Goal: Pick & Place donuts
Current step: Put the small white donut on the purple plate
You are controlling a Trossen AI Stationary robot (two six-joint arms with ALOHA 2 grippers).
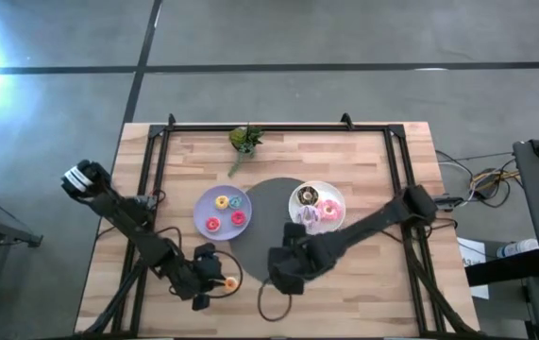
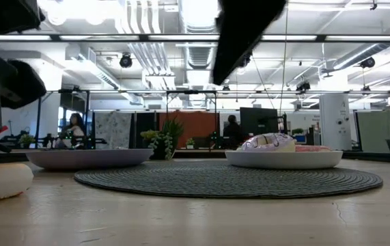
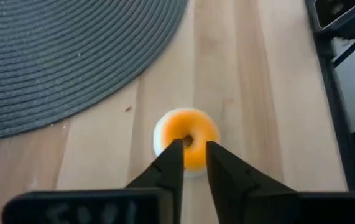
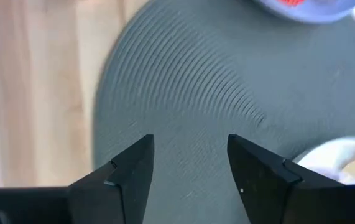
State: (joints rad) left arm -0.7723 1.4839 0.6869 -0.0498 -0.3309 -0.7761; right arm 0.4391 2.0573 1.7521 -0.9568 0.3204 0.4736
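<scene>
Donuts mostly sit plated: four on the lavender plate (image 1: pixel 200 213), a few on the white plate (image 1: pixel 335 198). I judge one left, the orange donut (image 3: pixel 186 135) on bare wood, just past my left gripper (image 3: pixel 194 163), fingers nearly closed, tips over its hole, gripping nothing. Right gripper (image 4: pixel 189 163) hangs open over the mat (image 4: pixel 227 81).

Table-level view across the mat and two plates.
Grey mat (image 2: pixel 229 181) at centre; lavender plate (image 2: pixel 89 158) left, white plate (image 2: pixel 283 158) right bearing a frosted donut (image 2: pixel 268 142); pale donut (image 2: pixel 0 181) at lower left; plant (image 2: pixel 162 142) behind.
</scene>
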